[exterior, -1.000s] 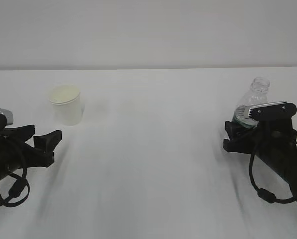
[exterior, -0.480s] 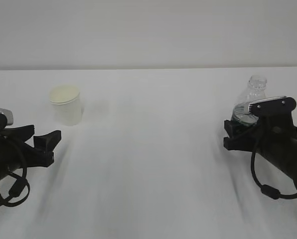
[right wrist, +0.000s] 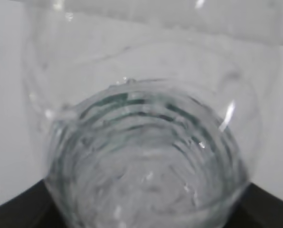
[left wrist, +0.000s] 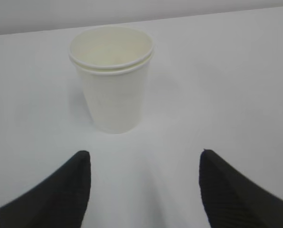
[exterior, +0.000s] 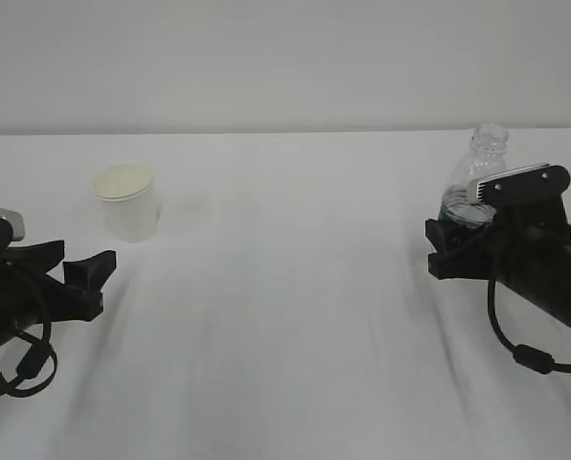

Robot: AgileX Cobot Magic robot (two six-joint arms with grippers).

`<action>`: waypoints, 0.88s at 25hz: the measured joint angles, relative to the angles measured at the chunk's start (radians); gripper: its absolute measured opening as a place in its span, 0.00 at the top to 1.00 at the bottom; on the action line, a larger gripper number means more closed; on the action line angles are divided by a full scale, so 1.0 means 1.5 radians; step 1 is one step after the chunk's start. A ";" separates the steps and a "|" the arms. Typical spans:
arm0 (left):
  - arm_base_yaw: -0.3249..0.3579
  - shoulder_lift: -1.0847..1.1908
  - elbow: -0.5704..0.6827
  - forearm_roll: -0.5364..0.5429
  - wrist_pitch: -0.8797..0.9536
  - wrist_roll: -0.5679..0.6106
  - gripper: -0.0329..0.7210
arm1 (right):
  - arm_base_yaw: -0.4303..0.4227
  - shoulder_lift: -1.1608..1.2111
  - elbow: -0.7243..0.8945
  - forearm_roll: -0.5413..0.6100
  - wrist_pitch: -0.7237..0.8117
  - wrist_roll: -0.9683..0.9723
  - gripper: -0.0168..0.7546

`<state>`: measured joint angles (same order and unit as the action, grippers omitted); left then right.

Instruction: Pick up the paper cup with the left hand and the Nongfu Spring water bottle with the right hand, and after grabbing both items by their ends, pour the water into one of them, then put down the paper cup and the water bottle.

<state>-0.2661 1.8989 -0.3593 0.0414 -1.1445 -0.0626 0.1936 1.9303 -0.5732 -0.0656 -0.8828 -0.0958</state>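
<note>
**Bottle in the right fingers, cup not yet taken**

The right hand (exterior: pixel 455 251), a black arm with a grey-white camera box, has its fingers around the base of the small clear ribbed plastic water bottle (exterior: pixel 477 184), which leans slightly to the right in the exterior view. In the right wrist view the bottle (right wrist: pixel 146 156) fills the frame between the dark fingers, so I judge it gripped.

The left hand (exterior: pixel 86 278), a matching black arm with looping cables, has its fingers spread open and empty. The small white tapered paper cup (exterior: pixel 126 201) stands upright on the white surface (exterior: pixel 285 326), ahead of them and apart; in the left wrist view the cup (left wrist: pixel 112 78) sits between the two fingertips' line but beyond them.

This looks like the pick-up step, half done. Next, the left hand would need to advance until the cup is between its fingers, then close low on it.

Whether the bottle's base is clear of the surface is hidden behind the right hand. Its water level is hard to make out.
</note>
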 joint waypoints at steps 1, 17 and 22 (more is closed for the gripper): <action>0.000 0.000 0.000 -0.006 0.000 0.000 0.27 | 0.000 -0.006 0.000 -0.003 0.003 0.000 0.34; 0.000 0.002 0.000 -0.032 0.000 0.001 0.28 | 0.000 -0.110 0.004 -0.028 0.070 0.000 0.34; 0.000 0.002 0.000 -0.037 0.000 0.001 0.30 | 0.000 -0.117 0.005 -0.030 0.074 0.002 0.34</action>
<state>-0.2661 1.9012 -0.3593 -0.0146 -1.1445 -0.0612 0.1936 1.7549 -0.5650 -0.1103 -0.7716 -0.0934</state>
